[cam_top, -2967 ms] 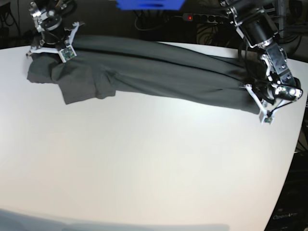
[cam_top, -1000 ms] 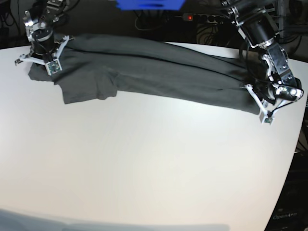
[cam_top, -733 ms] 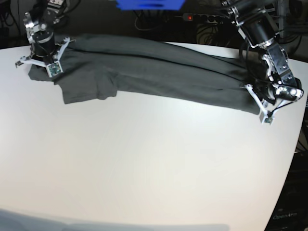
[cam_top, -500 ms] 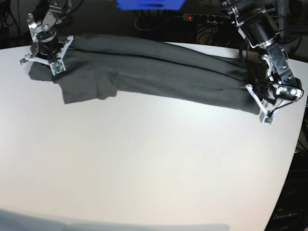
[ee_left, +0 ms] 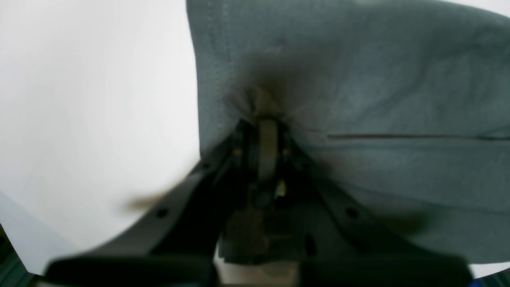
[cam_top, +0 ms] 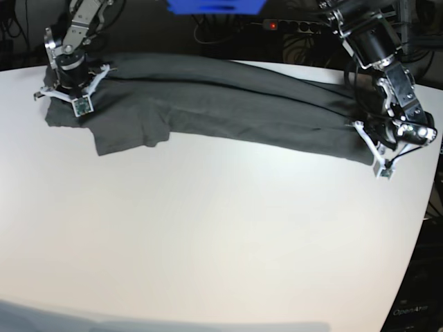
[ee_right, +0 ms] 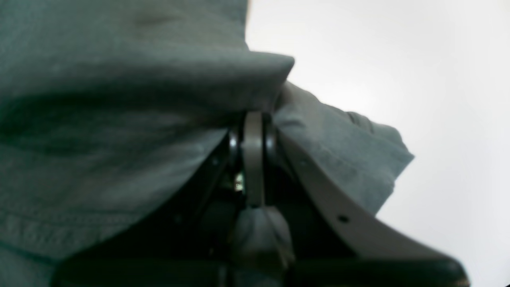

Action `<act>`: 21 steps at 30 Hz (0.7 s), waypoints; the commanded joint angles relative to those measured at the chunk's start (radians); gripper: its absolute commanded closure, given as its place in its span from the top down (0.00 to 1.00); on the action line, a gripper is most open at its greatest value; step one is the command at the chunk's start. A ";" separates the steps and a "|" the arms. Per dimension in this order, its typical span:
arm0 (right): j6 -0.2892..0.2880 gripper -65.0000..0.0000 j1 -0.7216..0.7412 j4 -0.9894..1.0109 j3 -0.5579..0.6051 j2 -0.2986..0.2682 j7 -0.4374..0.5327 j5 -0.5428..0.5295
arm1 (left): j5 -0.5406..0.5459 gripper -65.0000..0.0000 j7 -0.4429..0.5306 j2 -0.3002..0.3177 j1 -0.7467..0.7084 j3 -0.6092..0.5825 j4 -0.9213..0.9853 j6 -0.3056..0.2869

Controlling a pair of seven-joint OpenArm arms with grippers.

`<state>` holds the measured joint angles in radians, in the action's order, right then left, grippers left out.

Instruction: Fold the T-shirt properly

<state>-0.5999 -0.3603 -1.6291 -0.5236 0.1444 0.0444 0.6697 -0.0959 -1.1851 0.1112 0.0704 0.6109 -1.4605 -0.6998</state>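
The left gripper [cam_top: 377,142] is clamped tight on one end of the plain dark grey cotton T-shirt [cam_top: 228,104], and the right gripper [cam_top: 69,93] is pinched shut on the other end, cloth bunching around both. The shirt lies stretched along the far side of the white table [cam_top: 208,235]. Both wrist views are blurred, and the fingertips are buried in fabric. Behind the table, dark cables and a blue object [cam_top: 216,6] are cut off.

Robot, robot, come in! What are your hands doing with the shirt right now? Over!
Left gripper shut on the T-shirt at one end. Right gripper shut on the other end. Shirt stretched long across the table. Nothing in the way.
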 commanded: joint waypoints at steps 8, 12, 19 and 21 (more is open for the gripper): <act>-0.061 0.01 0.080 0.103 -0.002 -0.045 -0.045 0.025 | -0.018 0.04 -0.017 0.000 0.021 0.001 0.028 0.002; -0.061 0.01 0.097 0.122 -0.011 -0.061 -0.047 0.025 | -0.018 0.04 0.049 0.000 0.036 0.001 0.088 0.002; -0.061 0.01 0.155 0.177 -0.031 -0.095 -0.047 0.026 | -0.017 0.04 0.081 0.025 0.090 0.002 0.243 0.002; -0.061 0.01 0.165 0.200 -0.031 -0.110 -0.045 0.026 | -0.017 0.04 0.092 0.025 0.098 0.002 0.261 0.002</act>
<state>-0.6464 -0.1879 -1.4403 -0.5499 0.0387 0.0898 0.6430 -0.0727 -1.0374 0.1570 0.1883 0.6178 -1.2354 -0.7025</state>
